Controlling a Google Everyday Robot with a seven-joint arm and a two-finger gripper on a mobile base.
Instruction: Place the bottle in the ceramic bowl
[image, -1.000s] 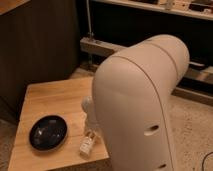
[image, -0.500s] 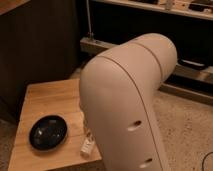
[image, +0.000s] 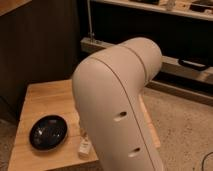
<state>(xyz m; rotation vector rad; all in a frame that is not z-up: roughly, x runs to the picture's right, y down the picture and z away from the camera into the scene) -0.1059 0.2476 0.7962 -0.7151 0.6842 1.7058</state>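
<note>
The ceramic bowl (image: 47, 132), black and glossy, sits on the front left of a light wooden table (image: 42, 100). The bottle (image: 84, 147) lies just right of the bowl near the table's front edge. Only its pale label end shows; the rest is hidden behind my arm. My white arm (image: 117, 107) fills the middle of the view. My gripper is hidden behind the arm except for its fingertips.
A dark wooden cabinet (image: 40, 45) stands behind the table at left. Metal shelving (image: 150, 15) with a low ledge (image: 190, 67) runs along the back. Speckled floor (image: 185, 130) lies to the right of the table.
My arm has swung left and towards the camera, covering more of the table and part of the bottle. The bowl has not moved, but the bottle has shifted slightly left.
</note>
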